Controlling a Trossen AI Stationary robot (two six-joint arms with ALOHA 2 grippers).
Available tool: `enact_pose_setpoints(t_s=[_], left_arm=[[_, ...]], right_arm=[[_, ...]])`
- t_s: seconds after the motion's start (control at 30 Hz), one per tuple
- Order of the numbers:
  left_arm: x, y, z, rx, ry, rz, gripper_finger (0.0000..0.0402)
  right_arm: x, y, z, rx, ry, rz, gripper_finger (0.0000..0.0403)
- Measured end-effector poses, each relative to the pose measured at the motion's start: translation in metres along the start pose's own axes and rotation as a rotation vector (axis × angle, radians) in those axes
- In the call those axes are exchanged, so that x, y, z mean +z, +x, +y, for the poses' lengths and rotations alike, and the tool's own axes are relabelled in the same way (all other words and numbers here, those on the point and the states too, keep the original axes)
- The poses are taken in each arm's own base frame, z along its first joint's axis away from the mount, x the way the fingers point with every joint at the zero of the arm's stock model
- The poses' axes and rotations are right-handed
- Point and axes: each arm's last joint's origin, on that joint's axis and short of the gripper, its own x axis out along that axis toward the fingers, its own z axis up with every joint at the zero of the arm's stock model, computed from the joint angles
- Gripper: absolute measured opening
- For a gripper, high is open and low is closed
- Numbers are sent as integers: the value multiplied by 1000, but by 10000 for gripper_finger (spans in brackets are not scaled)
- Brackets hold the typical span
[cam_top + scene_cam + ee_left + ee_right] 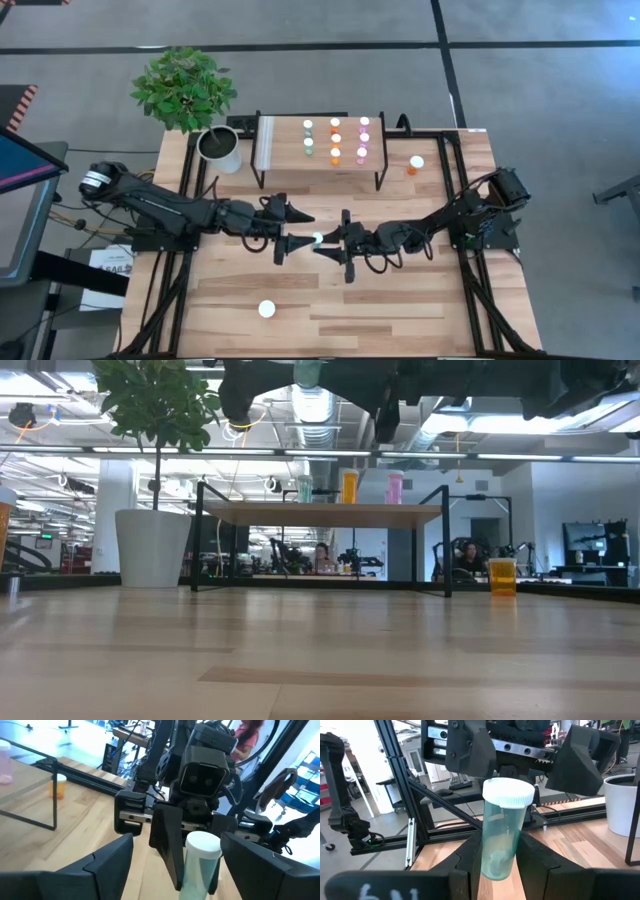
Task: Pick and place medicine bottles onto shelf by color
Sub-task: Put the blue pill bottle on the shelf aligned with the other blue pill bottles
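Teal medicine bottle (503,827) hangs in mid-air above the middle of the surface (400,310), clamped low on its body by the right gripper (326,243), while the left gripper (296,228) faces it with jaws spread wide on either side of the cap. This looks like a hand-over, presumably so the left arm can carry it to the teal column on the shelf (275,150). Bottle is translucent teal with a ribbed white cap, held upright.

Robotics lab: exposed ceiling ducts (312,405), workstations with monitors (598,545), seated person (322,557).
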Motion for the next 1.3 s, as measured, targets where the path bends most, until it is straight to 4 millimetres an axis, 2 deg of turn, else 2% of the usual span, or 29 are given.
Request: enact_pose_setpoints(t_s=[0.17, 0.53, 1.3], left_arm=[[-1, 6, 1, -62, -10, 3, 287], [-1, 6, 0, -85, 33, 24, 287], [7, 7, -3, -47, 88, 56, 286]], right_arm=[[1, 0, 0, 1, 1, -5, 125], [1, 0, 0, 2, 1, -4, 125], [1, 0, 0, 2, 3, -4, 125]])
